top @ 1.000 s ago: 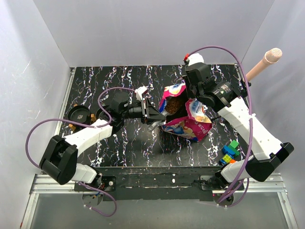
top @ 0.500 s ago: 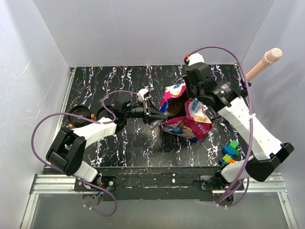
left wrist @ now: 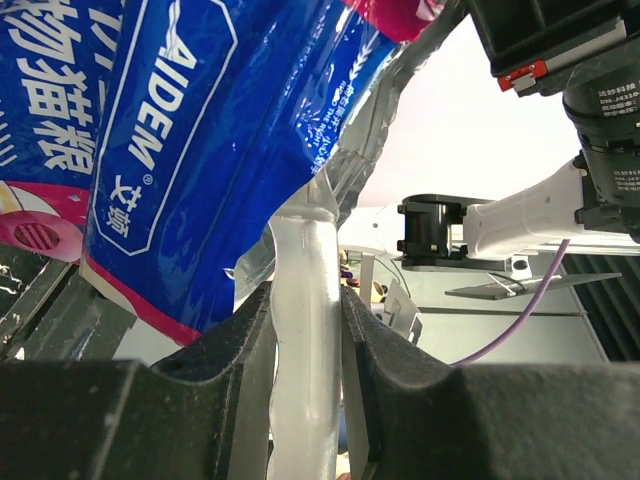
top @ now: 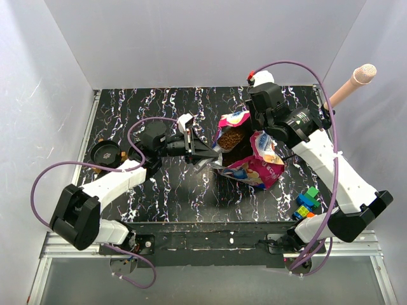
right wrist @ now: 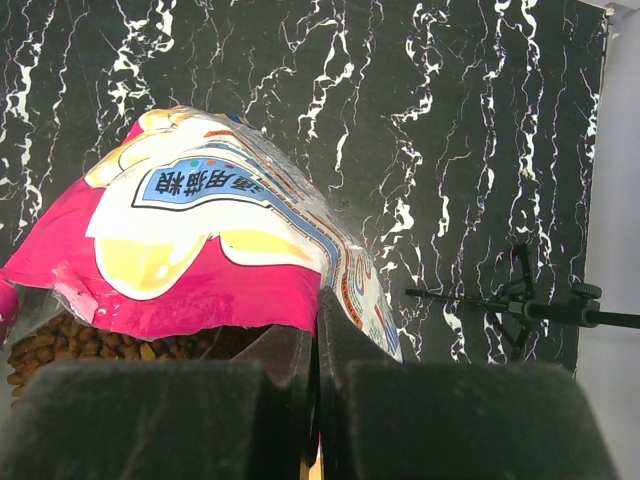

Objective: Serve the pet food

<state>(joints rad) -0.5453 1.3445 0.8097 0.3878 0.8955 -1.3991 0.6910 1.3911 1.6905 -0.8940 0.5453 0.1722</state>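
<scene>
The magenta-and-blue cat bag [top: 251,168] stands open mid-table, with the pet food [top: 231,138] showing as brown kibble in its mouth. My right gripper [top: 257,135] is shut on the bag's right rim; the wrist view shows its jaws [right wrist: 318,310] pinching the foil [right wrist: 220,220] above the kibble [right wrist: 60,345]. My left gripper [top: 203,154] sits at the bag's left side, shut on a translucent white plastic handle [left wrist: 305,330] that runs up under the blue bag face [left wrist: 200,150]. The handle's far end is a clear scoop full of kibble in the bag's mouth.
Two black bowls [top: 105,152] [top: 135,152] sit at the left edge behind my left arm. Colourful toy blocks [top: 306,202] lie at the front right. A pink-beige rod [top: 350,86] leans in from the right wall.
My left arm has shifted its elbow and drawn its gripper slightly left beside the bag. The right gripper and bag rim have barely moved.
</scene>
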